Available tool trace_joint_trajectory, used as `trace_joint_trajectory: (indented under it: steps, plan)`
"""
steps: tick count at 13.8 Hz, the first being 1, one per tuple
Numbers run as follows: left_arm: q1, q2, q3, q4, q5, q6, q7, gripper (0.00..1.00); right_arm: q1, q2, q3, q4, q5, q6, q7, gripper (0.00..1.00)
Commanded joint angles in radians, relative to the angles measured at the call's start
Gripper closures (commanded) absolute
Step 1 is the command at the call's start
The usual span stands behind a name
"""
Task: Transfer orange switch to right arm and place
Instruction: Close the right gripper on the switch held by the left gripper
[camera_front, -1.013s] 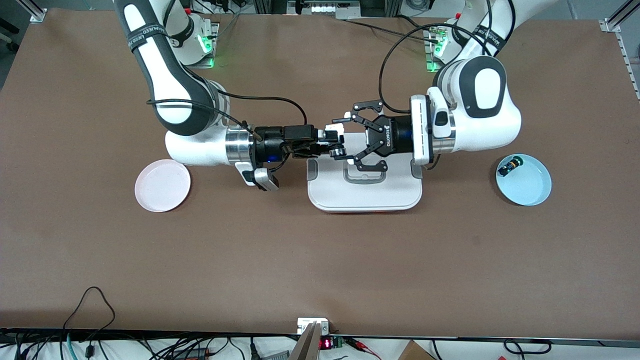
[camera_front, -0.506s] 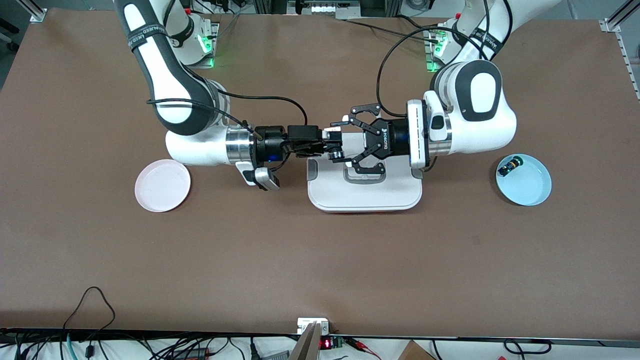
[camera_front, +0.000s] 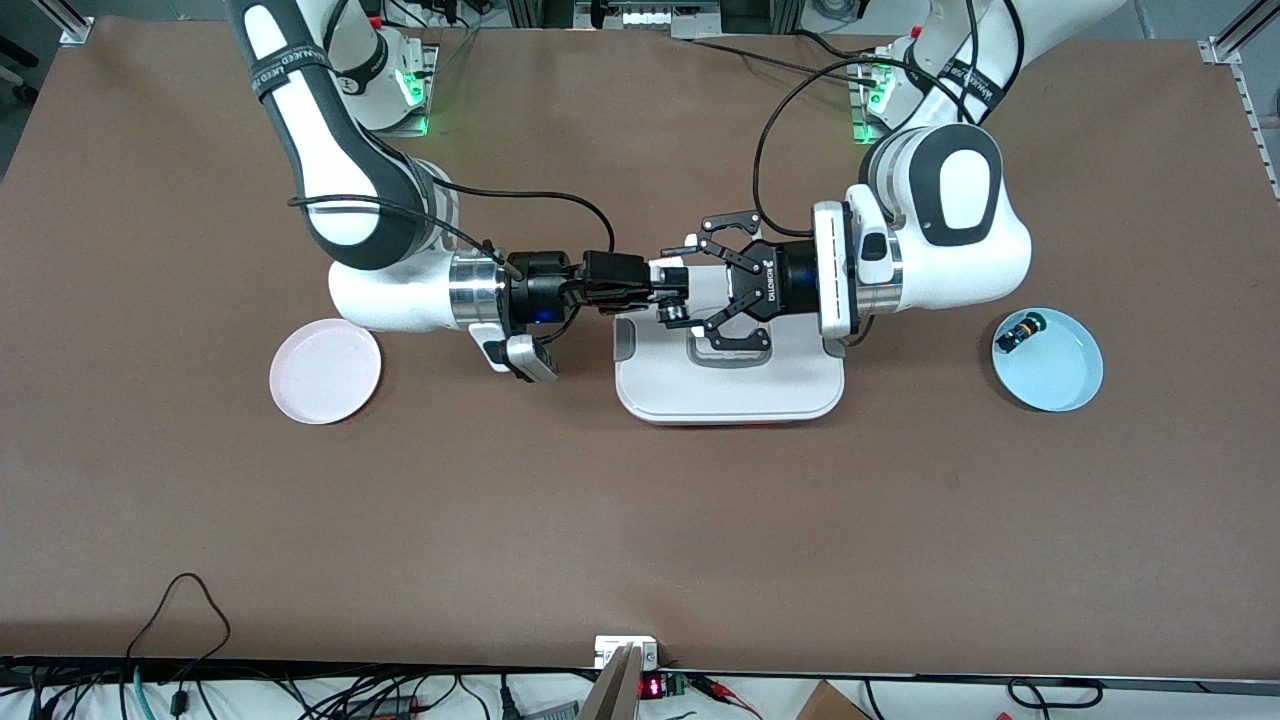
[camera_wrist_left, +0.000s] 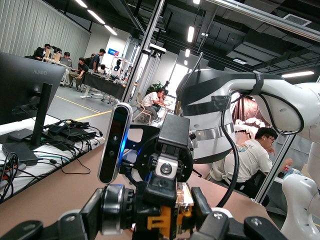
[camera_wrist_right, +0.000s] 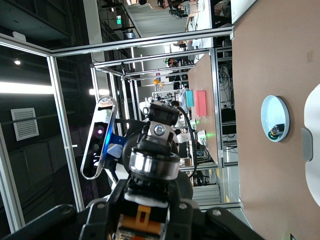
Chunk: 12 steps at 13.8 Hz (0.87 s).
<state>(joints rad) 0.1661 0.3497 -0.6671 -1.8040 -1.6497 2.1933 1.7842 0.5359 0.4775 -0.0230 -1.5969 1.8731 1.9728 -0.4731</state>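
Observation:
The orange switch (camera_front: 676, 312), a black body with an orange latch and a silver ring, hangs in the air over the white tray (camera_front: 730, 390). Both grippers meet on it. My left gripper (camera_front: 676, 290), the black claw, is shut on the switch end to end; in the left wrist view the switch (camera_wrist_left: 170, 220) sits between its finger pads (camera_wrist_left: 202, 210). My right gripper (camera_front: 657, 291), slim and black, comes in from the right arm's end and is shut across the switch's middle. In the right wrist view the switch (camera_wrist_right: 145, 220) is clamped between its fingers (camera_wrist_right: 107, 210).
A pink plate (camera_front: 325, 371) lies toward the right arm's end. A light blue plate (camera_front: 1055, 375) toward the left arm's end holds a small green-capped switch (camera_front: 1020, 330). Cables trail from both wrists over the brown table.
My right gripper's fingers have closed onto the switch, which the left gripper keeps holding. The left arm shifted slightly toward the right arm at first, then held still.

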Motion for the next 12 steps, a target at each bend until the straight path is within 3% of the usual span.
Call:
trace_joint_trajectory:
  steps: [1,6,7,8,12]
  plan:
    - [-0.005,0.006,-0.003,0.020,-0.024,0.005,-0.028,0.99,0.003,0.006,-0.002,0.009,0.011,-0.008,-0.071,0.79]
    - [0.019,-0.003,0.012,0.023,-0.009,0.003,-0.023,0.74,0.006,0.007,-0.002,0.009,0.009,-0.002,-0.081,0.79]
    - [0.027,-0.008,0.012,0.022,-0.010,0.003,-0.022,0.43,0.004,0.006,-0.002,0.009,0.011,-0.002,-0.081,0.79]
    - [0.038,-0.008,0.015,0.022,-0.012,-0.001,-0.023,0.01,0.004,0.006,-0.002,0.009,0.009,-0.002,-0.081,0.79]
    - [0.099,-0.034,0.056,0.017,0.046,-0.033,-0.028,0.00,0.001,0.007,-0.002,0.009,0.011,-0.002,-0.081,0.80]
